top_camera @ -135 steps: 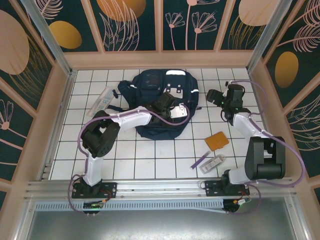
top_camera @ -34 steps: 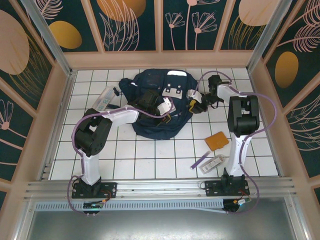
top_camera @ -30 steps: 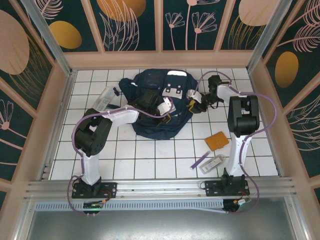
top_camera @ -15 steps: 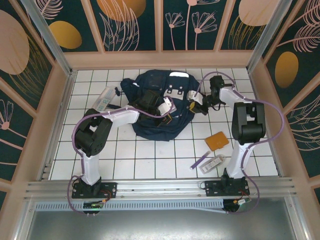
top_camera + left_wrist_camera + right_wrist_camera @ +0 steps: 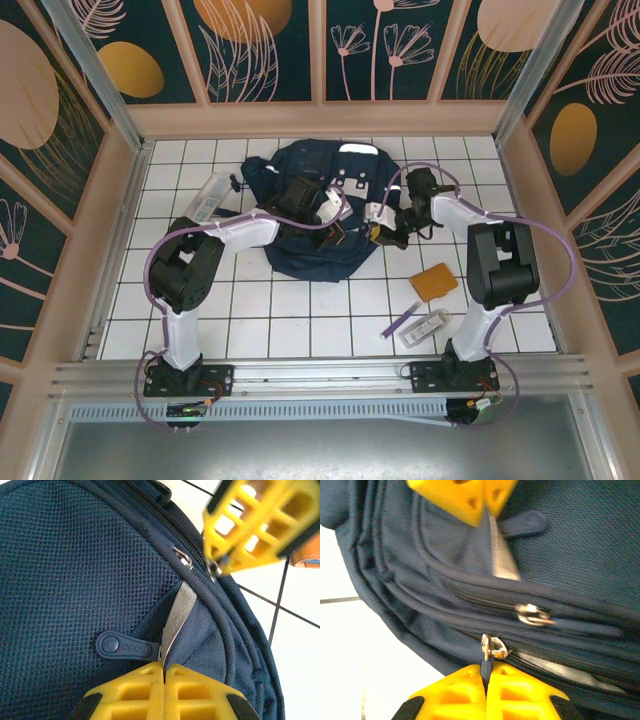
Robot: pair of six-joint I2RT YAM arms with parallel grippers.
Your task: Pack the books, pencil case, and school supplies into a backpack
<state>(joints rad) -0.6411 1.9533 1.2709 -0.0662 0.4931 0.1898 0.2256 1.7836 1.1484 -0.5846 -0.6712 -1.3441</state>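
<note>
The navy backpack (image 5: 300, 250) lies flat at the back middle of the table. My left gripper (image 5: 164, 666) is shut on the lower end of a pale grey reflective strip (image 5: 180, 607) on its front, beside a dark rubber zip tab (image 5: 122, 646). My right gripper (image 5: 486, 669) is shut on a dark zipper pull hanging from a metal slider (image 5: 493, 647) on the bag's side seam. In the top view the two grippers meet at the bag's right side, left gripper (image 5: 340, 222), right gripper (image 5: 380, 230). The orange book (image 5: 433, 282), purple pen (image 5: 400, 320) and a clear pack (image 5: 427, 326) lie near the right front.
Another clear pack (image 5: 208, 197) lies left of the backpack. A second metal slider (image 5: 532, 615) sits on the zip above the held one. Wooden walls (image 5: 120, 210) ring the white tiled table (image 5: 300, 310). The right arm loops over the table's right side.
My right gripper has closed on the zipper pull and slid toward the near left along the bag's side. The backpack's right edge shifted with it. The left gripper stayed shut on the strip.
</note>
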